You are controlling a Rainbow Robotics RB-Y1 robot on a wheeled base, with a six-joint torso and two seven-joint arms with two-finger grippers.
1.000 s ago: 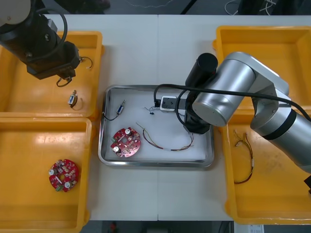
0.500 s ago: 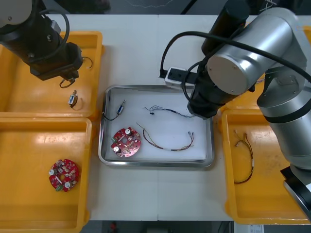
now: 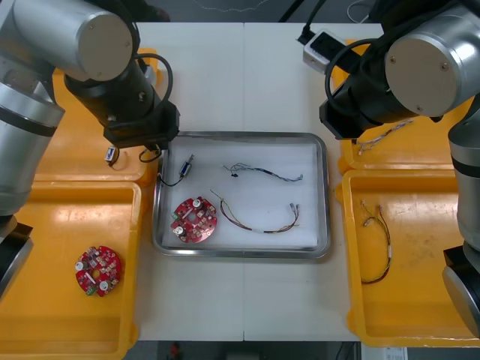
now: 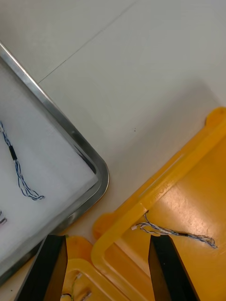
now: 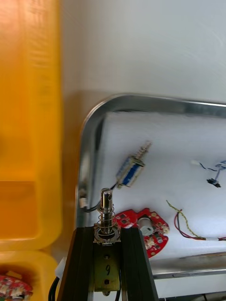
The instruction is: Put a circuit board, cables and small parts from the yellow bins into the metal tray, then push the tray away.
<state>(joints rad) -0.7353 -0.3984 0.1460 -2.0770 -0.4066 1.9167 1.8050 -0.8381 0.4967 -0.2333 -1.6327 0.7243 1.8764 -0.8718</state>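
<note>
Both arms have shifted: the right gripper (image 4: 107, 241) has pulled back off the metal tray (image 3: 240, 253) to the far right yellow bin (image 4: 197, 197), jaws wide and empty. The left gripper (image 5: 107, 231) has come over the tray's far left corner, jaws pinching a small metal part (image 5: 106, 209). Already in the tray lie a circuit board (image 3: 195, 220) and a blue and white cable (image 3: 264, 172).
</note>
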